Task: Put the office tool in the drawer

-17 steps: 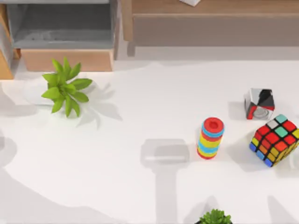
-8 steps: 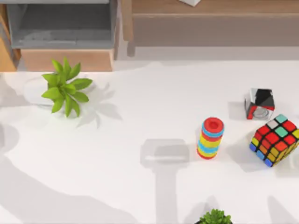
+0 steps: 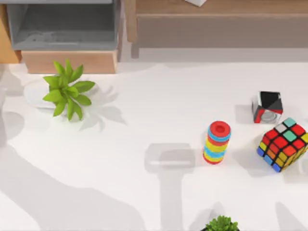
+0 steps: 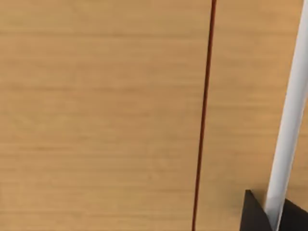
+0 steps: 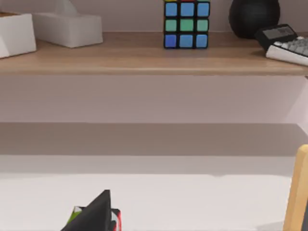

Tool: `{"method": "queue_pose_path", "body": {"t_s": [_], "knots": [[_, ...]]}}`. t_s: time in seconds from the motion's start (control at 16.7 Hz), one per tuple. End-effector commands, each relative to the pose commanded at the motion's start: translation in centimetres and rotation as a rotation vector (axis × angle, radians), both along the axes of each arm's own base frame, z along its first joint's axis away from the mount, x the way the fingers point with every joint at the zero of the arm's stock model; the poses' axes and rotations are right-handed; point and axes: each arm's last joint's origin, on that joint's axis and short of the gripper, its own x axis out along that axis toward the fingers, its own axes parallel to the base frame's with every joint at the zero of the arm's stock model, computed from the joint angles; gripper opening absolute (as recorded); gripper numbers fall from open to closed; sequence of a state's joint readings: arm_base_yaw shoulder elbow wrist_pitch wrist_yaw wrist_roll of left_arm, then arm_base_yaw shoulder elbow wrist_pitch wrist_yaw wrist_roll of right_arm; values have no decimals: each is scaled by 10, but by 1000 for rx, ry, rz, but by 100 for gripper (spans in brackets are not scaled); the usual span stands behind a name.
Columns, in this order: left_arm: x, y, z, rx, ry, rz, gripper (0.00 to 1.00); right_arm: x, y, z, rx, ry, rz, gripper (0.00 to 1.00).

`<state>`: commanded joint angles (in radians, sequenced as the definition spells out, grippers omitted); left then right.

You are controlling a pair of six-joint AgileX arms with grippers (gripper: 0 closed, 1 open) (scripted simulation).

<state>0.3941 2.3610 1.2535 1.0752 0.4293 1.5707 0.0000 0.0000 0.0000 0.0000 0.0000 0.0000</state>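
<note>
The drawer (image 3: pixel 70 61) stands open at the table's far left, its grey inside bare. A pale glassy pot is on the table just in front of the drawer's tan front, partly under its green plant (image 3: pixel 67 89). The left gripper (image 4: pixel 272 219) faces light wood close up; the right gripper (image 5: pixel 96 214) is low over the table, well right of the drawer, facing a shelf (image 5: pixel 144 57). Whether either gripper is open or grips anything, I cannot tell.
</note>
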Motion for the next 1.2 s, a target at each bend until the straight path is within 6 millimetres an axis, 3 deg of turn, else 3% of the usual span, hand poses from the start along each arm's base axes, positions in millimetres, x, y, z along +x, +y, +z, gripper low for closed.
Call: {"method": "queue_pose_path", "body": {"t_s": [0.06, 0.84, 1.2], "knots": [[0, 0, 0, 0, 0, 0, 0, 0, 0, 0, 0, 0, 0, 100], [0, 0, 0, 0, 0, 0, 98, 0, 0, 0, 0, 0, 0, 100], [0, 0, 0, 0, 0, 0, 100, 0, 0, 0, 0, 0, 0, 100]]}}
